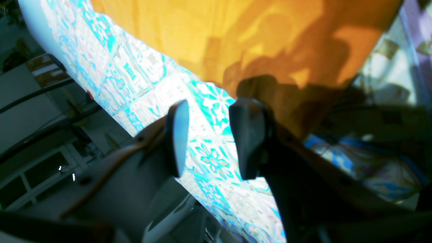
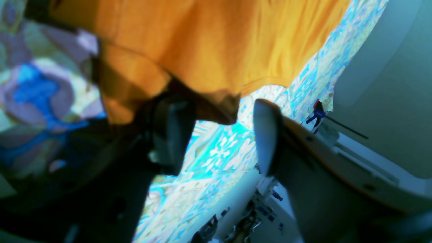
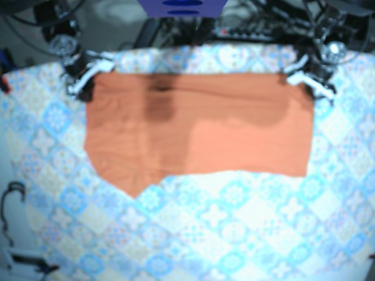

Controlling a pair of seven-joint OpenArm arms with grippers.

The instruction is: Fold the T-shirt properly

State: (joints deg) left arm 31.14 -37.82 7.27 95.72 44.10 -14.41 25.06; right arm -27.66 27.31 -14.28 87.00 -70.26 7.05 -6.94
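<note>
We take this for a robotics lab, not a home. The counter (image 1: pixel 31 23) wears a blue tile-patterned cloth (image 3: pixel 234 234), with a blue clamp (image 2: pixel 316 114) at one edge. Behind it we see black cables (image 3: pixel 263 23) and blurred rig hardware, with the right arm (image 3: pixel 79 67) and left arm (image 3: pixel 316 70) at the far corners.

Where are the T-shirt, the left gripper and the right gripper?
T-shirt (image 3: pixel 234 134), base view, middle of the orange cloth.
left gripper (image 1: pixel 212 138), left wrist view, midway between its open fingertips.
right gripper (image 2: pixel 219 135), right wrist view, midway between its open fingertips.
</note>
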